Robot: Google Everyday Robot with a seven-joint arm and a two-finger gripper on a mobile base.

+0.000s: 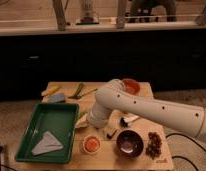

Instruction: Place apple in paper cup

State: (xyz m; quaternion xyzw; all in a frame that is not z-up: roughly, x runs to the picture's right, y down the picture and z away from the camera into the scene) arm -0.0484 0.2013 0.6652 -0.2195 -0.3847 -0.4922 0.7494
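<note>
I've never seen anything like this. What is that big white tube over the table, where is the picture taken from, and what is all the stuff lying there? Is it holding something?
The white tube is a robot arm, reaching in from the right over a wooden table. There is only one picture, looking down at the table from in front. The gripper, the arm's grasping hand, is at its lower end, just above the paper cup. I cannot see it holding anything: the apple sits in that cup. Nearby are a dark brown bowl, an orange bowl and a green tray with a grey cloth.
</note>
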